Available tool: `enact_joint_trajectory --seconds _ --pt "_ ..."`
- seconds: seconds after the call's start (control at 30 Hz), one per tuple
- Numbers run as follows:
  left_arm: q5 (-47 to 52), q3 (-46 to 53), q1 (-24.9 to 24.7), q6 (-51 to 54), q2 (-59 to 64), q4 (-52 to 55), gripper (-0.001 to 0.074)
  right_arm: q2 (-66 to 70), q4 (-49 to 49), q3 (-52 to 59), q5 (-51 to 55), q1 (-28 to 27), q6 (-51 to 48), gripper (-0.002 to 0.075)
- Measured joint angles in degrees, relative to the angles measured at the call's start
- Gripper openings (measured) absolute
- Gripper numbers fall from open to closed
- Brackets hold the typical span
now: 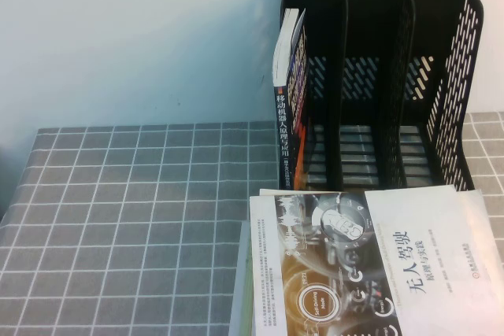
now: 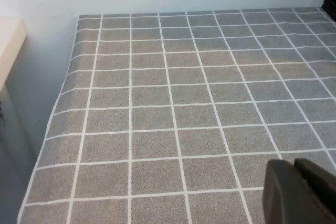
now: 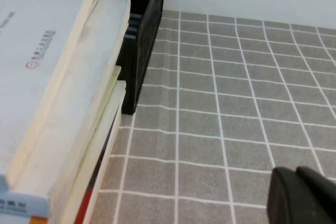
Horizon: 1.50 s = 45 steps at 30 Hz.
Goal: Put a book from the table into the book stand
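**Top paperback waits on its stack, rack bays free behind it**

Nearest the high camera lies the book (image 1: 370, 261), a large paperback resting face up on top of a stack at the near edge of the table (image 1: 118, 226), just in front of the book stand (image 1: 378, 84). Its cover is half dark gold-brown dashboard art, half white with a black title. By its size and the thickness of page block seen from the right wrist, it is probably fairly heavy and will flex if held by one corner; the glossy cover looks slippery. A safer hold, to my judgement, is across the page block at a free edge, pinching cover and pages together, most likely on the side facing the right arm, though the book below sticks out past that edge.

Right gripper (image 3: 304, 195) hovers low over bare cloth beside the stack and apart from it; its dark fingers seem pressed together, holding nothing. Left gripper (image 2: 299, 192) hangs over open cloth well away from the books, clenched and empty.

Behind the stack the black rack stands upright with three compartments; a dark-spined book (image 1: 287, 100) leans in the leftmost one, while the middle and right bays look free. Grey cloth with a thin white grid covers the table and looks flat and slightly grippy. A plain pale wall (image 1: 142, 37) closes the scene behind.
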Motion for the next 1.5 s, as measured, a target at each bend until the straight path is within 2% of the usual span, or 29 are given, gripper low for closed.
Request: enact_joint_trajectory --seconds 0.6,0.7,0.9,1.13,1.3,1.5 --pt "0.0 0.0 0.0 1.3 0.0 0.4 -0.0003 0.0 0.2 0.0 0.0 0.0 0.0 -0.0003" --pt "-2.2 0.1 0.0 1.3 0.0 0.6 -0.0003 0.0 2.8 0.1 -1.2 0.0 0.0 -0.0003" --pt "-16.4 0.2 0.0 1.3 0.0 0.6 -0.0003 0.0 11.1 0.3 -13.9 0.0 0.0 -0.0003" --pt "-33.7 0.2 0.0 1.3 0.0 0.6 -0.0003 0.0 13.2 0.3 -35.3 0.0 0.7 -0.0003" --pt "-38.3 0.2 0.0 1.3 0.0 0.6 -0.0003 0.0 13.7 0.3 -45.1 0.0 1.6 -0.0003" --pt "-40.7 0.2 0.0 1.3 0.0 -0.3 -0.0003 0.0 14.2 0.3 -50.8 0.0 1.7 -0.0003"
